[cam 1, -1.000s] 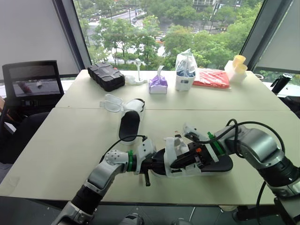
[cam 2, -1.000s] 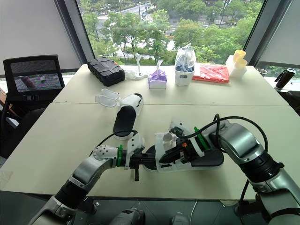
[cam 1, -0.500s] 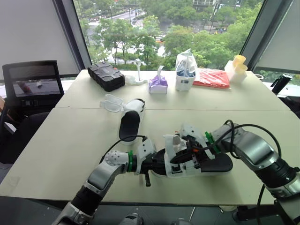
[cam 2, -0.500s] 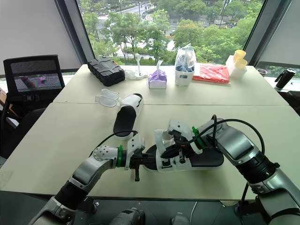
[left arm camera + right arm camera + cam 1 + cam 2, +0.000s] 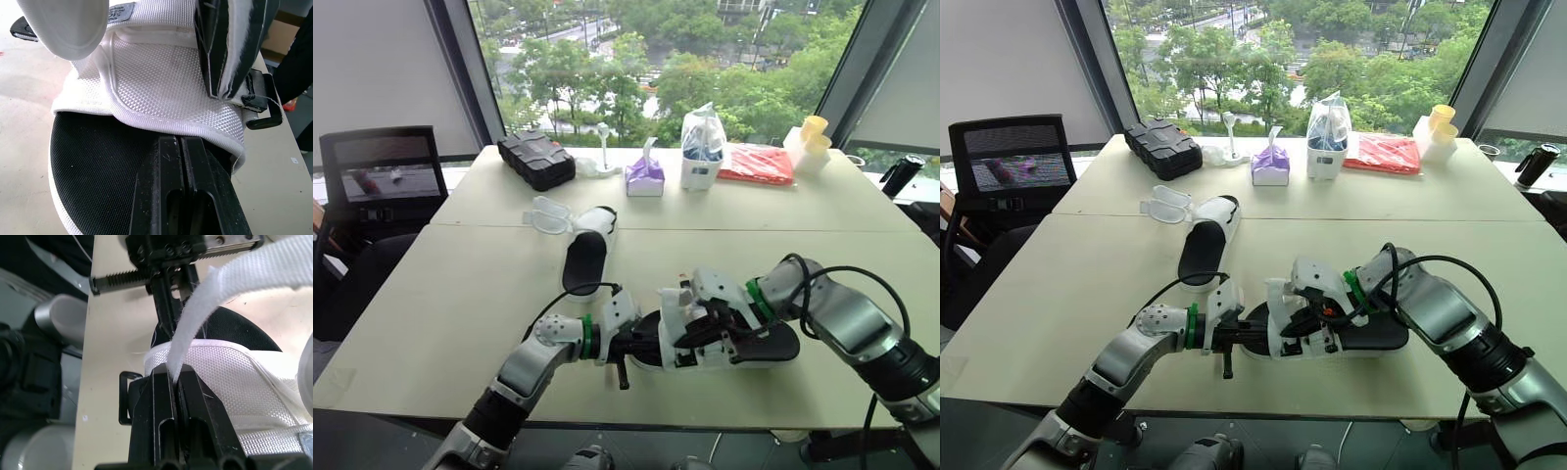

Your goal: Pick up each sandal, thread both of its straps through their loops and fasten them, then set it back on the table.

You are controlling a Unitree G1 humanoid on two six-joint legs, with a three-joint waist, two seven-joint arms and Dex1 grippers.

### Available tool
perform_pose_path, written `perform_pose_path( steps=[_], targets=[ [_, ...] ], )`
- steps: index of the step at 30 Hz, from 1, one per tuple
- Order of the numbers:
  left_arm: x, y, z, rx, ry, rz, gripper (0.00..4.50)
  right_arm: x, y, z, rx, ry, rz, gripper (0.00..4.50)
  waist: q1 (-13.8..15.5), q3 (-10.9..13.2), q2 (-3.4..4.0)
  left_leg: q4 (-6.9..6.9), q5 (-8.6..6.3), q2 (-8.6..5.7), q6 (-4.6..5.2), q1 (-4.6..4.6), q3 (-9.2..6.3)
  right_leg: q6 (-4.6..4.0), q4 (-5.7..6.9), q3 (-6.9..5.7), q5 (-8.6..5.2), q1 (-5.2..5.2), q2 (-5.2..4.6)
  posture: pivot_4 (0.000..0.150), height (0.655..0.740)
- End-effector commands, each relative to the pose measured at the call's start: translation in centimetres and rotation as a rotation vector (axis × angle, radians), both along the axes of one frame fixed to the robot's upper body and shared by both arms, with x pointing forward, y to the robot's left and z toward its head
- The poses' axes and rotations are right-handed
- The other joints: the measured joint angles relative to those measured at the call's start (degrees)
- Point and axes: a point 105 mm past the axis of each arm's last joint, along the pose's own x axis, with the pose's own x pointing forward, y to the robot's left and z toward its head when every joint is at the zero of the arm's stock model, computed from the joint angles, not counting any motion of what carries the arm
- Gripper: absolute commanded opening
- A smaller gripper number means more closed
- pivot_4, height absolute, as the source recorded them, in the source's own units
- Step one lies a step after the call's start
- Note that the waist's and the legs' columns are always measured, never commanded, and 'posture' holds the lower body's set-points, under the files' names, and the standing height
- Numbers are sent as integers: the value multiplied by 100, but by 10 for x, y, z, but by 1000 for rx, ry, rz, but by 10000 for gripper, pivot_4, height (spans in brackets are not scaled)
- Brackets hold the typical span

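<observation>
1. Our left gripper (image 5: 182,142) rests shut on the left end of the near sandal (image 5: 744,345), which lies by the table's (image 5: 460,294) near edge.
2. Our right gripper (image 5: 173,374) clamps its white strap (image 5: 234,279).
3. The second sandal (image 5: 584,257) lies farther left, mid-table.
4. A black case (image 5: 535,160) sits at the far left.

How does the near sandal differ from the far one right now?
Grip: the near sandal is touched at one end by the left pincer, and the right pincer is shut on its strap; the far sandal lies untouched. Pose: the near sandal lies crosswise before the robot; the far sandal points away from it. Both have black footbeds and white straps.
</observation>
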Motion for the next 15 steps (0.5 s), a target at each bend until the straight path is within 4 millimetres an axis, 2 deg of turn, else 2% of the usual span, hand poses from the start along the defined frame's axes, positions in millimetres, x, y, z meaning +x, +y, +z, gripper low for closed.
perform_pose_path(
  steps=[1, 7, 15],
  targets=[
    [3, 8, -18, 64, 49, 44, 0, -7, -6, -12, -51, 44, -1, 668, 1, 0, 0, 0, 0, 0, 0, 0, 0, 0, 0, 0, 0, 0, 0, 1500, 7400],
    [3, 8, -18, 65, 46, 43, 0, -4, 6, -5, 27, 60, -44, 668, -6, 0, 0, 0, 0, 1, 0, 1, -1, -2, 1, 0, -1, 0, 0, 1500, 7400],
    [3, 8, -18, 66, 45, 43, 0, -4, 8, -2, 47, 33, -63, 668, -11, 0, 0, 1, 0, 2, 0, 2, -1, -4, 4, 0, -1, 0, 1, 1500, 7400]
  ],
)
